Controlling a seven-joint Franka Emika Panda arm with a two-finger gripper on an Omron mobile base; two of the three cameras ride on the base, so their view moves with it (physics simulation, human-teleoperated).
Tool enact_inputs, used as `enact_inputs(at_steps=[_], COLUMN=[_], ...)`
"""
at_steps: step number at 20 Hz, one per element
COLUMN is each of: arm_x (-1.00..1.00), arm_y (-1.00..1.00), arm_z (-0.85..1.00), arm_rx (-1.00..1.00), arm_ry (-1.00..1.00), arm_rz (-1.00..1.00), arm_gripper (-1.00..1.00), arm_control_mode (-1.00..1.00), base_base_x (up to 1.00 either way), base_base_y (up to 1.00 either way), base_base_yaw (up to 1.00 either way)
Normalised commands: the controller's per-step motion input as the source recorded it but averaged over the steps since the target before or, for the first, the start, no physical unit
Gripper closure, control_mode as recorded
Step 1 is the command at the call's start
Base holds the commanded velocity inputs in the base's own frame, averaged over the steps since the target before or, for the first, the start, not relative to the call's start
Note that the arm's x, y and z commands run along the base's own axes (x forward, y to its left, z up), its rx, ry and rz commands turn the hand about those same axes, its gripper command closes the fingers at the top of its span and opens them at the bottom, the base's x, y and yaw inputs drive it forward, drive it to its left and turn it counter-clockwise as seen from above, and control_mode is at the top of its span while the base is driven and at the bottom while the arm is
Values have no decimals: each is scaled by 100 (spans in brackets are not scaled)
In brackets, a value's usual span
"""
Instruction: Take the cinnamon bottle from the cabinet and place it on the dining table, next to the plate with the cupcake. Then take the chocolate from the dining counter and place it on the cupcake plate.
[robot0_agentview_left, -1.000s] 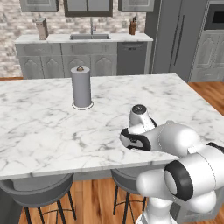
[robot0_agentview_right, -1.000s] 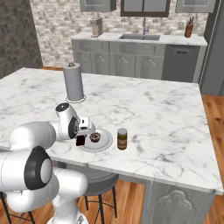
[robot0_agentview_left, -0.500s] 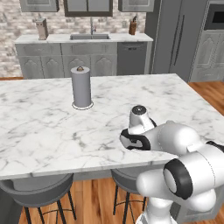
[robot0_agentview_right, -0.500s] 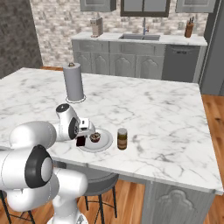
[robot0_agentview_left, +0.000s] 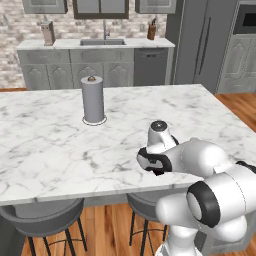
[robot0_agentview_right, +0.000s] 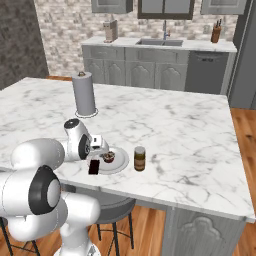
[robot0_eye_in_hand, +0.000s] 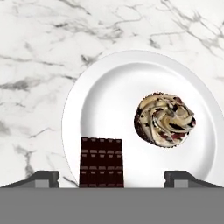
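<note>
The chocolate (robot0_eye_in_hand: 101, 162), a dark ridged bar, is lying on the glossy white plate (robot0_eye_in_hand: 109, 87) beside the swirly frosted cupcake (robot0_eye_in_hand: 165, 119). The gripper (robot0_eye_in_hand: 111, 177) is hanging wide open around it, gripping nothing. The cinnamon bottle (robot0_agentview_right: 139, 158) is standing just beside the plate on the marble desk (robot0_agentview_right: 190, 130), so I'm guessing its step is still to come.

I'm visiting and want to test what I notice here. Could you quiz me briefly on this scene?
1. True or false: the chocolate bar lies on the white plate.
2. What stands on the marble table beside the plate? A) cinnamon bottle B) mug C) kettle
3. Fill in: the pincer has its jaws ____ on either side of the chocolate.

Key: 1 true, beside the cupcake. 2 A, the cinnamon bottle. 3 open; the paper towel roll stands farther off.
</note>
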Motion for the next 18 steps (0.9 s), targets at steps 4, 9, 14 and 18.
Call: enact_inputs(at_steps=[4, 9, 14, 18], arm_x=[0, -2, -32, -59], arm_y=[0, 0, 1, 0], arm_z=[0, 19, 34, 23], arm_rx=[0, 0, 0, 0], arm_ry=[0, -1, 0, 0], arm_rz=[2, 3, 2, 0], arm_gripper=[-100, -100, -100, -100], arm_control_mode=[-100, -100, -100, -100], base_base_x=[0, 0, 0, 0], base_base_y=[0, 0, 0, 0], base_base_yaw=[0, 0, 0, 0])
